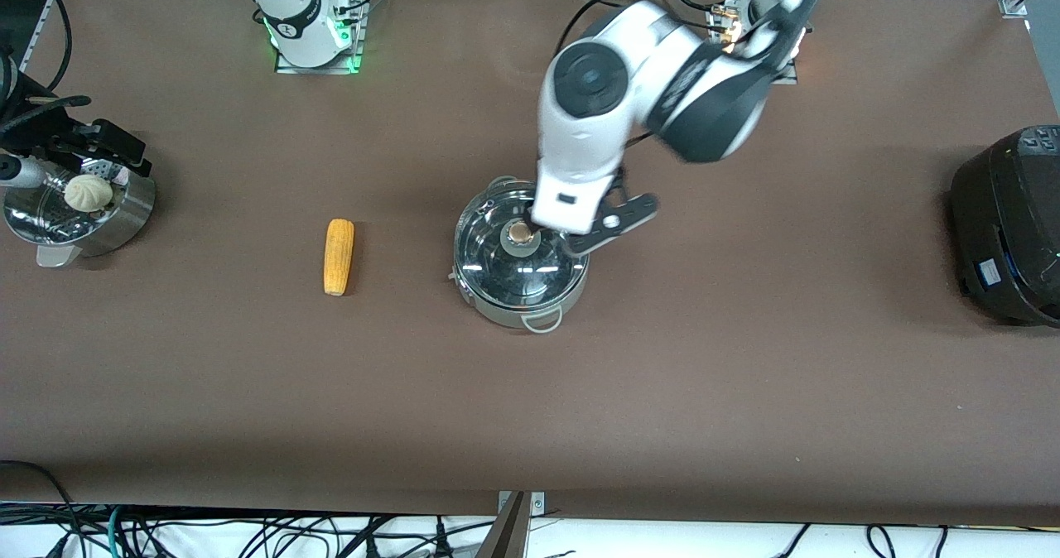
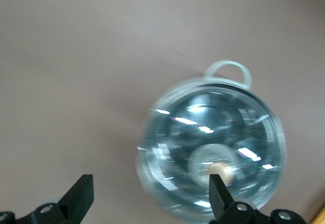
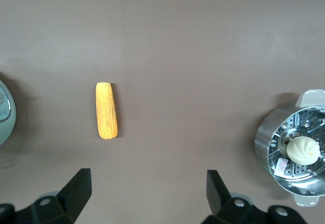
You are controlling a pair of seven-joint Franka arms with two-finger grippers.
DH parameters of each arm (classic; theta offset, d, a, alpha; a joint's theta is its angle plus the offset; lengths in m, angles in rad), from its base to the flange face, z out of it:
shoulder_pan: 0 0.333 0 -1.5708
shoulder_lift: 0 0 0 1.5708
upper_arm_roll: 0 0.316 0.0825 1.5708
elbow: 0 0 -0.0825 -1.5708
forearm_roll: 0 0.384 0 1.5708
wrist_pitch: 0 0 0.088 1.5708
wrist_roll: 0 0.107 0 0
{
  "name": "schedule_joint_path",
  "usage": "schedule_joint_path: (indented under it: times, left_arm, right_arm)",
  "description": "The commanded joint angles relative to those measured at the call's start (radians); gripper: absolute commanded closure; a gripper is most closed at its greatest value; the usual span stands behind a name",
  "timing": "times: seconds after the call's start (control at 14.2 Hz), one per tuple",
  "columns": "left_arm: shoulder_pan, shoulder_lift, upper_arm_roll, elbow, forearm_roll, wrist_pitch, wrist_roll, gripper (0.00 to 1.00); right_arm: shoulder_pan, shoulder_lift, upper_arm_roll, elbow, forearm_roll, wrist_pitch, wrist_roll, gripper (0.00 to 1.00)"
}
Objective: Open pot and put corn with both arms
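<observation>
The steel pot (image 1: pixel 520 293) stands mid-table with its glass lid (image 1: pixel 497 264) on and a tan knob (image 1: pixel 520 231) on top. The left arm reaches over the pot's edge nearest the robots. In the left wrist view my left gripper (image 2: pixel 150 196) is open above the lid (image 2: pixel 203 132). The knob (image 2: pixel 222 170) lies close beside one fingertip (image 2: pixel 217 191), not between the two. The corn (image 1: pixel 339 257) lies on the table toward the right arm's end from the pot. My right gripper (image 3: pixel 147 193) is open and empty, high over the table, with the corn (image 3: pixel 106 110) below it.
A steel steamer pot (image 1: pixel 124 210) with a white bun (image 1: pixel 89 192) stands at the right arm's end, partly hidden in the front view by my black right gripper. It also shows in the right wrist view (image 3: pixel 266 142). A big black cooker (image 1: pixel 1006 227) stands at the left arm's end.
</observation>
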Motion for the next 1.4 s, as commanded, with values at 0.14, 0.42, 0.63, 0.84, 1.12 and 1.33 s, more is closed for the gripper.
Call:
schedule_joint_path:
  times: [0.14,0.42,0.63,0.84,1.12,1.33]
  left_arm:
    - [0.224,-0.415,-0.008,-0.369,-0.010,-0.105,0.426,0.00]
    - [0.392,-0.653,0.060,-0.592,-0.042,-0.147,0.773,0.00]
    - [0.426,-0.697,0.137,-0.681,-0.042,-0.138,0.864,0.00]
    - [0.444,-0.700,0.140,-0.722,-0.042,-0.089,0.912,0.00]
    - [0.481,-0.698,0.140,-0.721,-0.088,-0.079,0.955,0.00]
    - [0.498,-0.691,0.137,-0.709,-0.091,-0.079,0.958,0.00]
  right_arm:
    - [-0.010,0.004,0.006,0.027,0.011,-0.027,-0.019,0.00]
    - [-0.009,0.004,0.006,0.031,0.011,-0.027,-0.019,0.00]
    - [-0.009,0.004,0.006,0.031,0.011,-0.027,-0.019,0.00]
    - [-0.009,0.004,0.006,0.031,0.011,-0.027,-0.019,0.00]
    - [-0.006,0.004,0.008,0.031,0.012,-0.029,-0.012,0.00]
    - [-0.004,0.020,0.017,0.025,0.015,-0.064,0.001,0.00]
